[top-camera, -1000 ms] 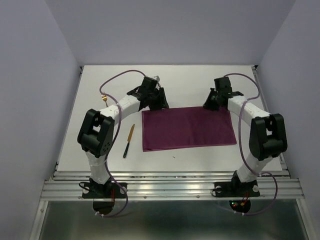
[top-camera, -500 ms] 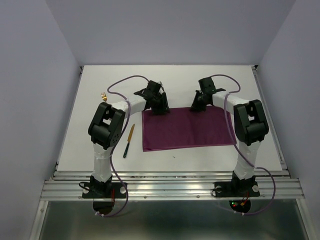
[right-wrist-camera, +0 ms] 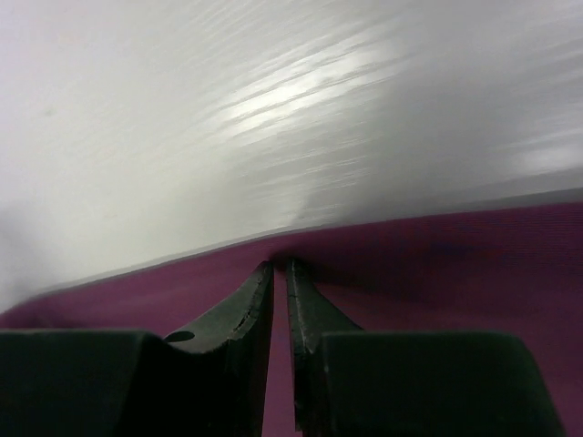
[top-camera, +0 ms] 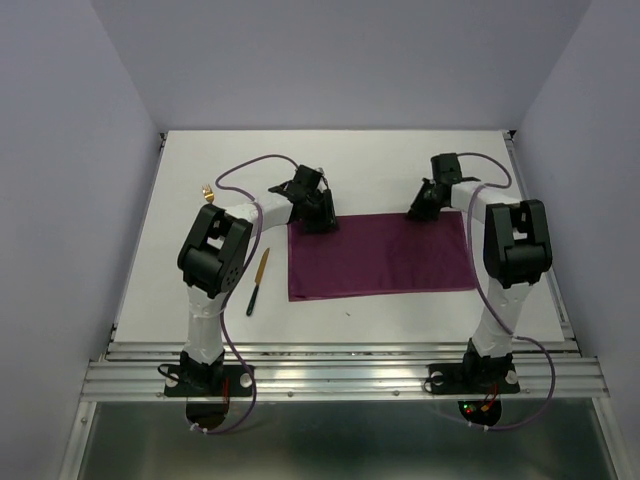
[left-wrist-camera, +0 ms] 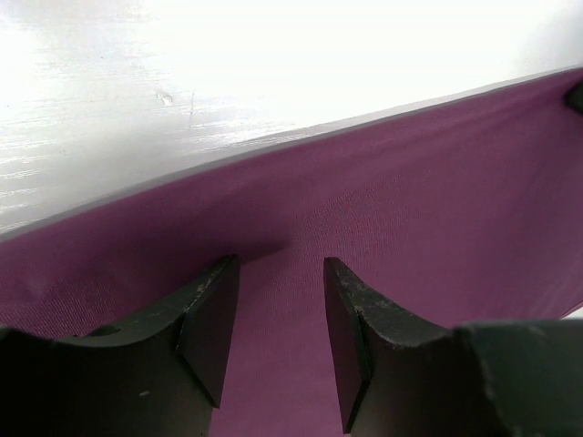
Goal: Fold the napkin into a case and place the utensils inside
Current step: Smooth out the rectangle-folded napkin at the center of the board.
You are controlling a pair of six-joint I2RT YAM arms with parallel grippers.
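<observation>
The white tabletop (top-camera: 400,170) carries the smooth plum-purple napkin (top-camera: 380,262), lying flat as a wide rectangle. Both arms reach out and bend down to the napkin's far edge. The left gripper (left-wrist-camera: 281,273) stands with its jaws apart, low over the napkin's far left corner. The right gripper (right-wrist-camera: 280,269) is pinched nearly together on the napkin's far edge. A slim knife (top-camera: 257,282), gold blade and black handle, lies just left of the napkin.

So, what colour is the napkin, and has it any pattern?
The napkin is plain plum purple, no pattern; the left wrist view shows it best.
</observation>
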